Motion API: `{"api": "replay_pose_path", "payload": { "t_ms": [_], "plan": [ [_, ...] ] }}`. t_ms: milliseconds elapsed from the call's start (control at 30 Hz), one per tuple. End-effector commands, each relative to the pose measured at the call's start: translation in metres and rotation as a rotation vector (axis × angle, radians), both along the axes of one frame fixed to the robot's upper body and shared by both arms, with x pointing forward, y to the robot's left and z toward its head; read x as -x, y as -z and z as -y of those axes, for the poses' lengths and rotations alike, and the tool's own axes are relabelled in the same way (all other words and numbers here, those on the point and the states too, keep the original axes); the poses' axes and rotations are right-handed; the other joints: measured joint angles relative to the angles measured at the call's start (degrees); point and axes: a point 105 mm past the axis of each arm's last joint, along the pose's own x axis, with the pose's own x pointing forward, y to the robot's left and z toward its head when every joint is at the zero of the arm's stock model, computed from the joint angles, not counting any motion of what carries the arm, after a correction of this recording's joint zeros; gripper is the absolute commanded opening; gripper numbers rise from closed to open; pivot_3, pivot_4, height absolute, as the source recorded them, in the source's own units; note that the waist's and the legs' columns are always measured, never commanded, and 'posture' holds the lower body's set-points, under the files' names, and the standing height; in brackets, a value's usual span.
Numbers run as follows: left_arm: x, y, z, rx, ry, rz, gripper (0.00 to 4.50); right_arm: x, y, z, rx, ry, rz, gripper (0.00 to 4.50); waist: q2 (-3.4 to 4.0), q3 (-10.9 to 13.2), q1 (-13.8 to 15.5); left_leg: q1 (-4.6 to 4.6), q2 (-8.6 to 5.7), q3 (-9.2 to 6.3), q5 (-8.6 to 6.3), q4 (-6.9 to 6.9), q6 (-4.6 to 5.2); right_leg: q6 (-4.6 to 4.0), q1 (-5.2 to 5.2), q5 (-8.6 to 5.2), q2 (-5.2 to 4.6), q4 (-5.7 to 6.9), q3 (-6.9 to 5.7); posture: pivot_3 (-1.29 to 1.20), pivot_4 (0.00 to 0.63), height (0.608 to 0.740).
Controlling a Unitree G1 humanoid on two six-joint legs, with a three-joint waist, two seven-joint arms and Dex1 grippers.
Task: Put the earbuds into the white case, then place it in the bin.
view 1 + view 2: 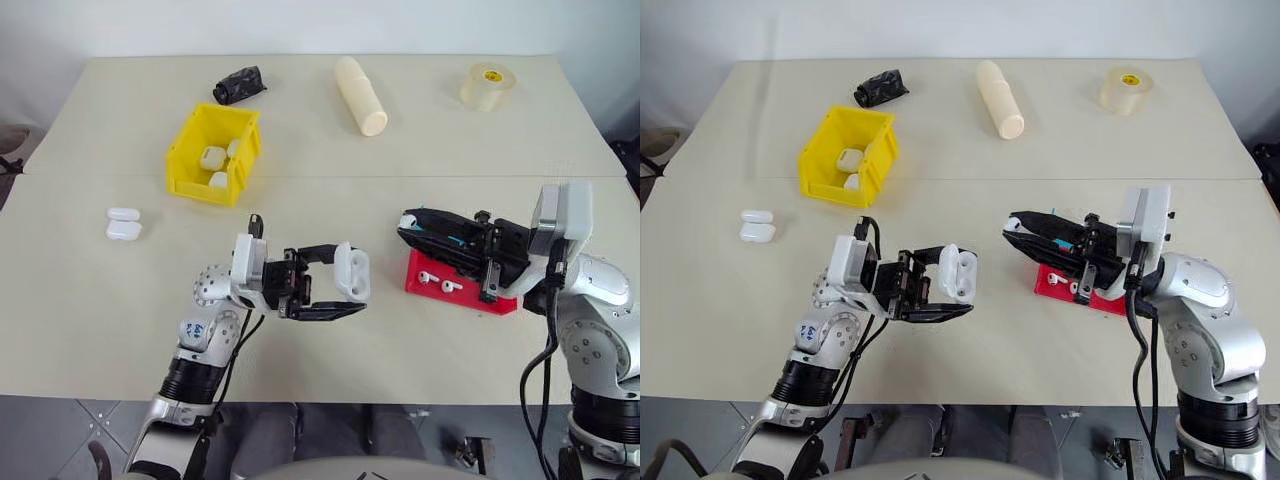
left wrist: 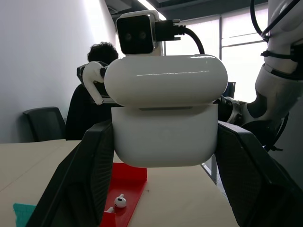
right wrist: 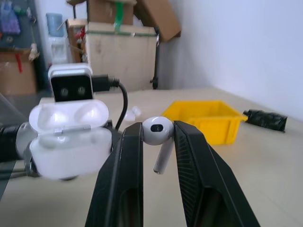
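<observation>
My left claw (image 1: 338, 291) grips the white case (image 1: 352, 274), lid open. My right claw (image 3: 157, 137) pinches an earbud (image 3: 159, 137); both hover above the tabletop (image 1: 120, 320).

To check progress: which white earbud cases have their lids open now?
The white case held in the left hand and the one on the table; the cases in the yellow bin are closed.

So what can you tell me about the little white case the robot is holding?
The white case is small, glossy and rounded, like smooth plastic. Its hinged lid stands open, showing two hollow cups inside. The left end effector pinches it between two black fingers, lifting it above the table. The right end effector faces it, holding an earbud.
</observation>
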Motion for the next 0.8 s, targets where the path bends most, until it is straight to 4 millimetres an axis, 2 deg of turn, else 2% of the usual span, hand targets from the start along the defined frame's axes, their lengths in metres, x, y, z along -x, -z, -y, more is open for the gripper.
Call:
{"api": "replay_pose_path", "payload": {
  "t_ms": [33,433,800],
  "plan": [
    [0.001,-0.013,-0.001,0.032,0.024,0.001,2.79,0.014,-0.011,-0.014,-0.105,-0.042,0.033,0.71,0.02,-0.01,-0.06,0.0,-0.01,0.0,0.0,0.0,0.0,0.0,-0.01,0.0,0.0,0.02,0.0,0.0,0.15,0.74],
    [0.002,-0.017,-0.001,0.0,0.051,-0.002,2.79,0.017,-0.006,-0.042,-0.225,-0.097,0.001,0.71,0.03,-0.02,-0.26,0.0,-0.04,-0.01,0.0,-0.03,0.0,-0.01,-0.04,0.0,0.0,0.19,0.02,0.0,0.15,0.74],
    [0.004,-0.03,0.003,0.012,0.074,0.029,2.79,0.014,0.015,-0.04,-0.238,-0.06,-0.043,0.71,0.03,-0.02,-0.27,0.0,-0.05,0.0,0.0,-0.05,0.0,-0.02,-0.05,-0.01,0.0,0.19,0.02,0.0,0.15,0.74]
  ]
}}
